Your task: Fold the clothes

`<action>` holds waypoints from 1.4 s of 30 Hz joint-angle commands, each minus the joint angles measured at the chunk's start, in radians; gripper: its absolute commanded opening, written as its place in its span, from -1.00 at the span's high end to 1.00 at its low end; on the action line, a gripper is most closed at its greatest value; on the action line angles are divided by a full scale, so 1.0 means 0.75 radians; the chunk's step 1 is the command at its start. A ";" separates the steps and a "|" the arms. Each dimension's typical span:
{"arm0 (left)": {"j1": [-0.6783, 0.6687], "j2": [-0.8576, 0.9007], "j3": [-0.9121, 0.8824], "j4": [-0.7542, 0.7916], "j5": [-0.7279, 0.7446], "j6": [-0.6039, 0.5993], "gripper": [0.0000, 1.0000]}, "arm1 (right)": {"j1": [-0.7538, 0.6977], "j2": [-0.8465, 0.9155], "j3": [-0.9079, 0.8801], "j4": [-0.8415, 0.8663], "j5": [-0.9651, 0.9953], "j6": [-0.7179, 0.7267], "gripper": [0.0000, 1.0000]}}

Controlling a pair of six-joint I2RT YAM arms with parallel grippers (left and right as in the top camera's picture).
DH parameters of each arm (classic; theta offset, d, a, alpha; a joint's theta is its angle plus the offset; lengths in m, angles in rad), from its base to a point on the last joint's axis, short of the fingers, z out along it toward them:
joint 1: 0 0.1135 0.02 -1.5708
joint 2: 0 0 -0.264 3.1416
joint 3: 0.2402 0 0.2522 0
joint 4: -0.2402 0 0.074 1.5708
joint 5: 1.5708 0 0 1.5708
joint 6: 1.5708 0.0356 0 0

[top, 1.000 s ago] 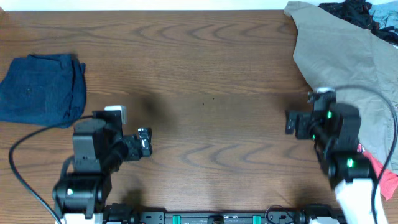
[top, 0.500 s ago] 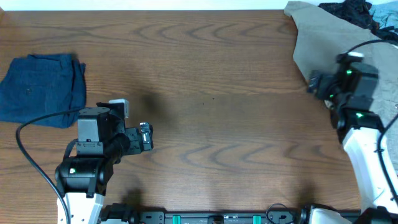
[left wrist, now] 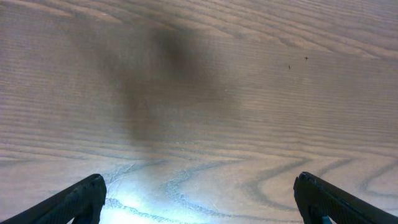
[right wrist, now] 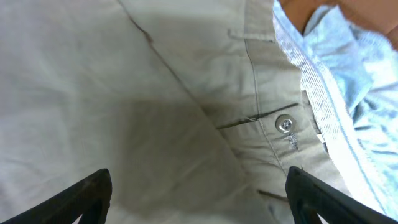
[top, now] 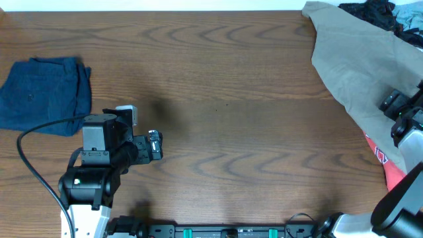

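The khaki-tan trousers (top: 360,69) lie spread at the table's far right. In the right wrist view they fill the frame (right wrist: 124,93), with a buttoned back pocket (right wrist: 285,124) and pale waistband lining (right wrist: 311,81). My right gripper (right wrist: 199,199) is open just above the fabric, holding nothing; in the overhead view it sits at the right edge (top: 396,106). My left gripper (left wrist: 199,199) is open over bare wood; overhead it is at lower left (top: 153,147).
Folded dark blue jeans (top: 43,92) lie at the left edge. Dark and light blue garments (top: 383,13) are piled at the top right corner. A red item (top: 393,168) lies under the trousers at the right edge.
My right arm has swung right and out over the trousers. My left arm shifted slightly early on and has since held still.
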 commanded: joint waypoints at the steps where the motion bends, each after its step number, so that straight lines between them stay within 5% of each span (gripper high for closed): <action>1: 0.006 -0.001 0.015 0.001 0.016 -0.003 -0.95 | -0.028 0.069 0.023 0.038 -0.040 -0.011 -0.74; 9: 0.006 0.001 0.011 0.002 0.016 -0.003 -0.96 | -0.035 0.202 0.023 0.077 0.001 -0.076 -0.71; 11: 0.006 0.003 0.011 0.003 0.016 -0.003 -0.96 | -0.037 0.213 0.023 0.077 0.005 -0.076 -0.57; 12: 0.006 0.005 0.011 0.002 0.016 -0.003 -0.96 | -0.039 0.213 0.023 0.076 0.005 -0.075 -0.42; 15: 0.006 0.017 0.011 0.002 0.016 -0.003 -0.96 | -0.039 0.208 0.025 0.078 0.003 -0.074 0.47; 18: 0.006 0.030 0.011 0.002 0.016 -0.003 -0.95 | -0.039 0.187 0.028 0.078 -0.080 -0.063 0.97; 31: 0.006 0.062 0.011 0.002 0.016 -0.003 -0.95 | 0.126 -0.141 0.029 -0.039 -0.851 0.152 0.98; 42: 0.006 0.062 0.011 0.002 0.016 -0.003 -0.96 | 0.716 -0.260 0.024 -0.901 -0.967 0.143 0.98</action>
